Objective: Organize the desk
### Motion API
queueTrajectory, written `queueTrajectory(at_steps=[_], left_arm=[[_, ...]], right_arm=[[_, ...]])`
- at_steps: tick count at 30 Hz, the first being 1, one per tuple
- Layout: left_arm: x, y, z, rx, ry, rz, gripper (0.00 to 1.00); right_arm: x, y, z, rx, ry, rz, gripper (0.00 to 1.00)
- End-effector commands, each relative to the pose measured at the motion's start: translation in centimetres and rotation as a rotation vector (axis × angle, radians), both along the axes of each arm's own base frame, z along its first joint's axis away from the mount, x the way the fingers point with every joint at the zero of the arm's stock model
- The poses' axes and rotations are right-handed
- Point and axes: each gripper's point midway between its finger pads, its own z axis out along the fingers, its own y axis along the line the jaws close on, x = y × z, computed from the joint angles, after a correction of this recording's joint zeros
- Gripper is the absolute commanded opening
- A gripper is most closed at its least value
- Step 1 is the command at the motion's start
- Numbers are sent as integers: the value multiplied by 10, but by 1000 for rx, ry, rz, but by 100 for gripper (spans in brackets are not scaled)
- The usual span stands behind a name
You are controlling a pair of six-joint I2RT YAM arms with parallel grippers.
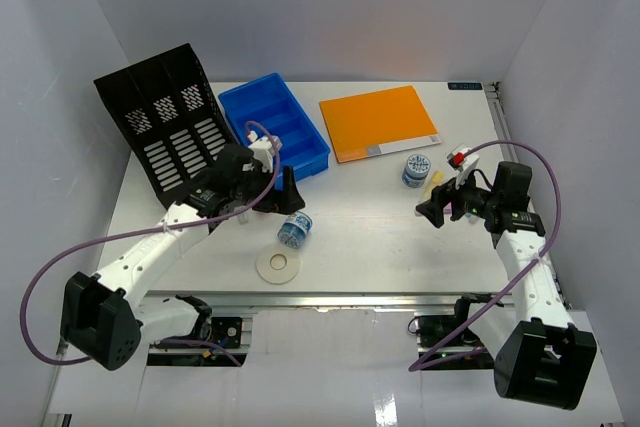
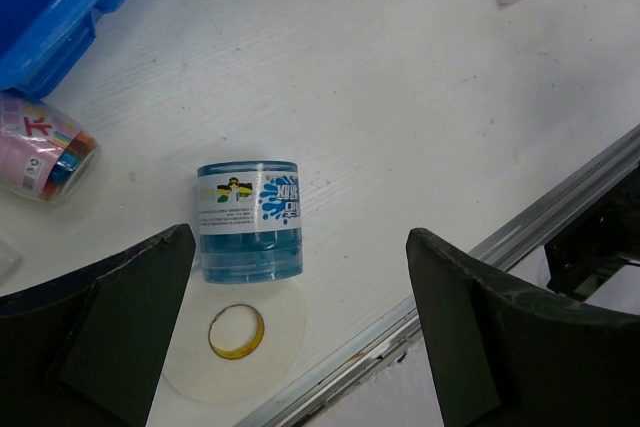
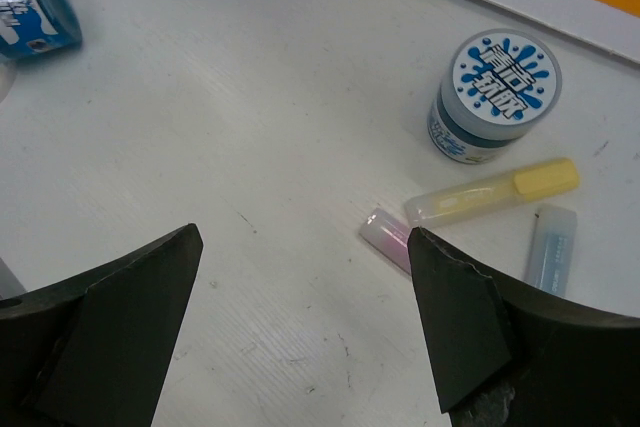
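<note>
Remaining work is nearly everything: left gripper (image 2: pixel 300 237) and right gripper (image 3: pixel 305 234) gape wide, both empty. Lying jar (image 2: pixel 248 219), tape roll (image 2: pixel 235 337) and highlighters (image 3: pixel 490 192) sit loose on the desk (image 1: pixel 370 237), all outside the blue tray (image 1: pixel 275 127).

1. Spotted the desk (image 1: pixel 370 232): big, white, rectangular, lying flat and level.
2. Filled the middle of the overhead view, long side facing front.
3. Showed faint scratches and specks on the surface up close.
4. Carried a metal rail (image 1: pixel 360 296) along the front edge.
</note>
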Motion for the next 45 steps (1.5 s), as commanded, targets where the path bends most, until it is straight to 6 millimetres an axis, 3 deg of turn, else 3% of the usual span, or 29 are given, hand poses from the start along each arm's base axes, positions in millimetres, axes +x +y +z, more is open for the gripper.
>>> queueTrajectory(at_steps=[1,5,11,23,27,30,36,38,39,42,45], left_arm=[[-6,9,-23,220,67,83,96],[-16,-7,-49,378,104,50,93],[-14,-2,-72,600,121,89,91],[-14,-10,-107,712,175,36,86],[-9,-15,-110,721,172,25,86],[-5,-18,-110,720,163,23,80],[0,-22,-105,708,147,32,55],[3,-27,-96,679,132,37,36],[3,-31,-90,653,129,35,33],[8,-45,-63,559,88,41,20],[25,-59,-16,421,9,81,11]], right_arm=[[-10,14,20,25,-88,115,90],[-11,15,21,28,-94,121,90],[-13,16,22,30,-99,125,90],[-14,17,24,32,-105,132,90],[-14,17,24,30,-108,132,90],[-14,17,24,32,-107,134,90],[-15,17,24,31,-109,134,90],[-15,17,25,31,-111,136,90],[-15,17,25,31,-112,136,90],[-16,18,26,35,-114,141,90],[-16,19,27,37,-116,144,90]])
